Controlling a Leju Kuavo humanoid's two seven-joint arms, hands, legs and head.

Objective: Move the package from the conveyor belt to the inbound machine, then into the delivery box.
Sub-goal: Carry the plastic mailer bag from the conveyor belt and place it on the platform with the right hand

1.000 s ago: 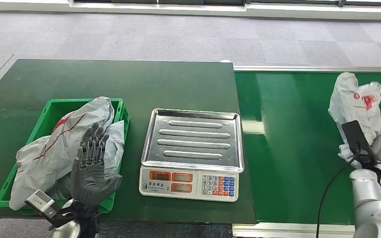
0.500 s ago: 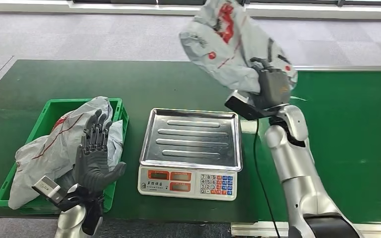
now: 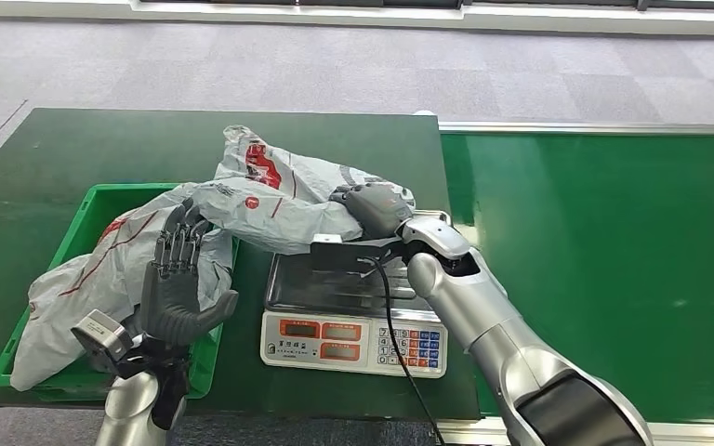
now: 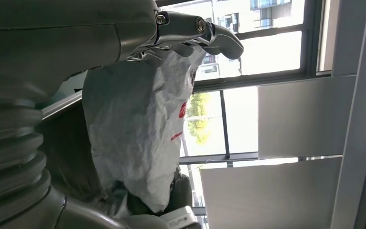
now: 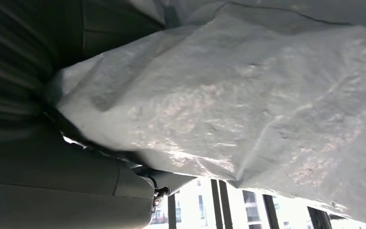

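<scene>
While held over scale [image 3: 358,279], package [image 3: 279,200] (crate [image 3: 93,200] full).

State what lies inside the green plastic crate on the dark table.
Inside the green plastic crate lies a crumpled grey plastic mailer bag with red print. The open left hand covers part of it; anything beneath is hidden.

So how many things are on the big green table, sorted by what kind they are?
Crinkly grey plastic mailer bags: 2, one held by the right robot hand over the scale, one in the crate
Green plastic crates: 1
White electronic scales with a steel tray: 1
Total: 4
</scene>
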